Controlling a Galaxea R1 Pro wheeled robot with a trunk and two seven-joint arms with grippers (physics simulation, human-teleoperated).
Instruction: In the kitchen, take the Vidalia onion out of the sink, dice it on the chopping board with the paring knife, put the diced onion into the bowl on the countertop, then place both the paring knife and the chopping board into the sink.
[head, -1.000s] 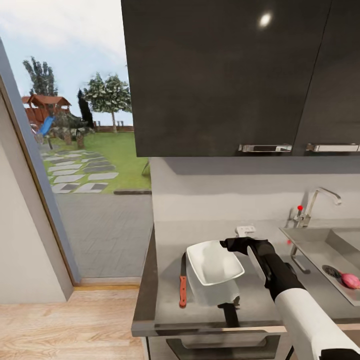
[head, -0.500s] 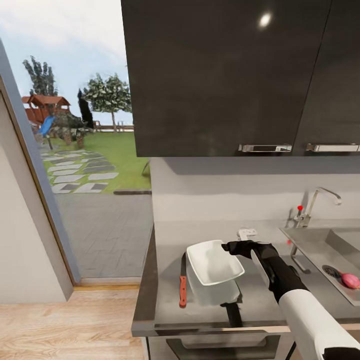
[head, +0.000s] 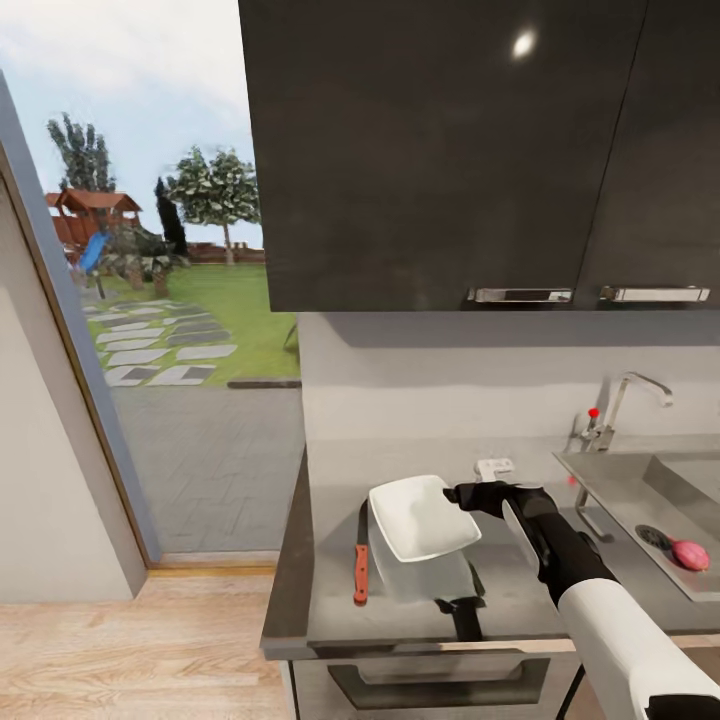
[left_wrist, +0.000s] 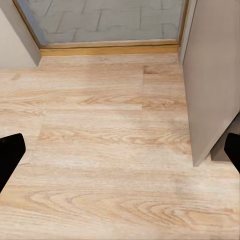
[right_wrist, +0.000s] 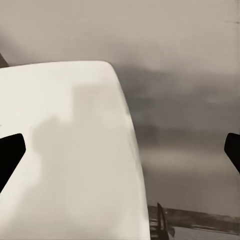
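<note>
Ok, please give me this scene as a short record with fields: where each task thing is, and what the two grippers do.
bowl: standing on the countertop, not held
right gripper: at the bowl's right rim; open
knife: lies on the countertop left of the bowl, red handle toward the front edge
Vidalia onion: in the sink, beside the drain
left gripper: open, pointing at the wood floor

The white bowl (right_wrist: 70, 155) is seen close up, its rounded corner set against the grey countertop (right_wrist: 185, 125). Two dark fingertips (right_wrist: 10, 155) are seen wide apart, one over the bowl, one over the countertop. Beyond the bowl's edge, a slim dark object lies, too blurred to identify.
</note>
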